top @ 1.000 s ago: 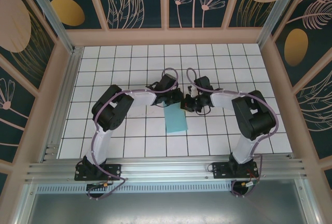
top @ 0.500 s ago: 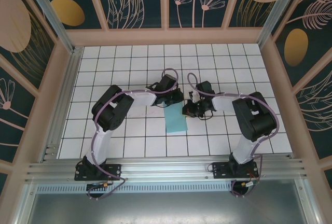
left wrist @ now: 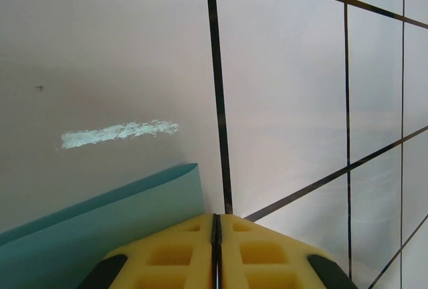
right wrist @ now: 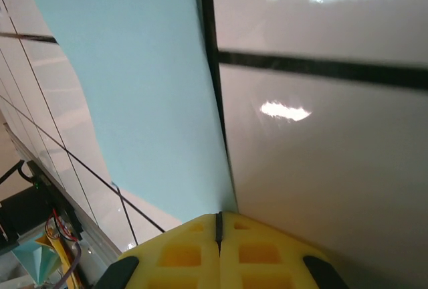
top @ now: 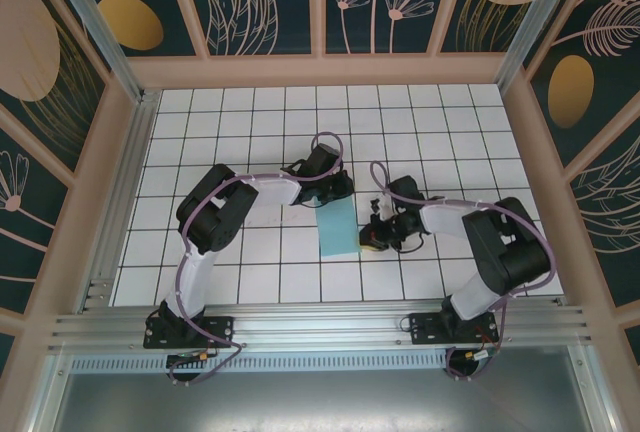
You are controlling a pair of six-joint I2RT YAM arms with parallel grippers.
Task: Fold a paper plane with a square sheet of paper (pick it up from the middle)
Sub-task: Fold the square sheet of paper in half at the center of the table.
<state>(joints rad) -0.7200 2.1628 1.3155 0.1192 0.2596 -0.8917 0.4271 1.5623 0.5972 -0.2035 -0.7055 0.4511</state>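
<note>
The square sheet of paper point(top: 338, 230) lies on the white grid table point(top: 250, 132) as a narrow light teal rectangle, apparently folded in half; no paper plane shape is in view. My left gripper point(top: 336, 193) is shut, its yellow tips point(left wrist: 216, 217) down on the table at the sheet's far end, the paper's rounded fold edge point(left wrist: 100, 235) just left of them. My right gripper point(top: 371, 241) is also shut. Its tips point(right wrist: 219, 214) press low at the sheet's right edge point(right wrist: 134, 88) near the front corner. Nothing sits between either pair of fingers.
Wooden frame walls point(top: 320, 70) enclose the table on three sides. An aluminium rail point(top: 320, 324) with both arm bases runs along the near edge. Open tiles lie left and right of the arms and towards the back wall.
My right gripper has slid towards the near edge along the sheet's right side, from the far end to near the front corner. The left gripper has stayed put.
</note>
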